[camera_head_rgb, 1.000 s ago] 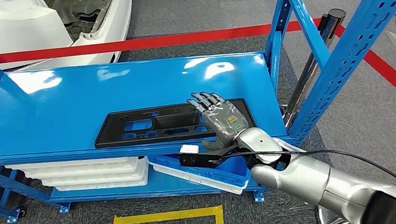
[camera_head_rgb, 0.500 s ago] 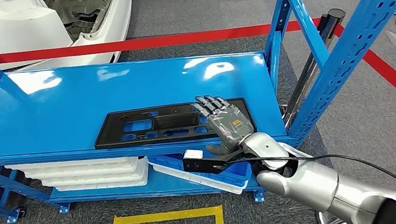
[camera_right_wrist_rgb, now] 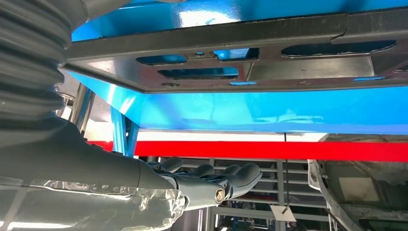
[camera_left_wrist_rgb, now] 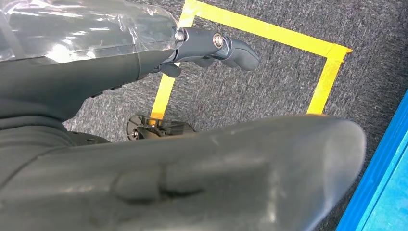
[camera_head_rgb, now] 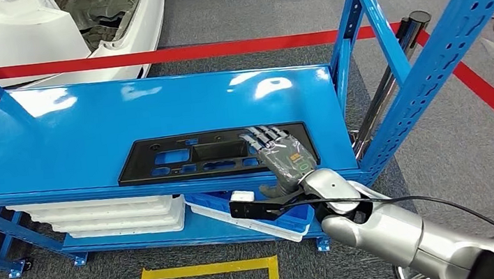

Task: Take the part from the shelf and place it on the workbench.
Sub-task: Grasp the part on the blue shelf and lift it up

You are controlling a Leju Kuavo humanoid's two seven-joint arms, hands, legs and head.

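One black part [camera_head_rgb: 193, 155] lies flat near the front edge of the blue shelf [camera_head_rgb: 88, 122].
The right hand [camera_head_rgb: 281, 155] reaches over the part's right end, fingers outstretched and apart, apparently hovering just above it; the left hand [camera_left_wrist_rgb: 144, 159] hangs over grey carpet, grip unclear.

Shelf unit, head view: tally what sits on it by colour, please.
Black: 1, the flat panel part on the upper shelf, under the right robot hand.
White: 4 stacked trays below, as far as visible.
Blue-and-white: 1 tilted bin.
Total: 6
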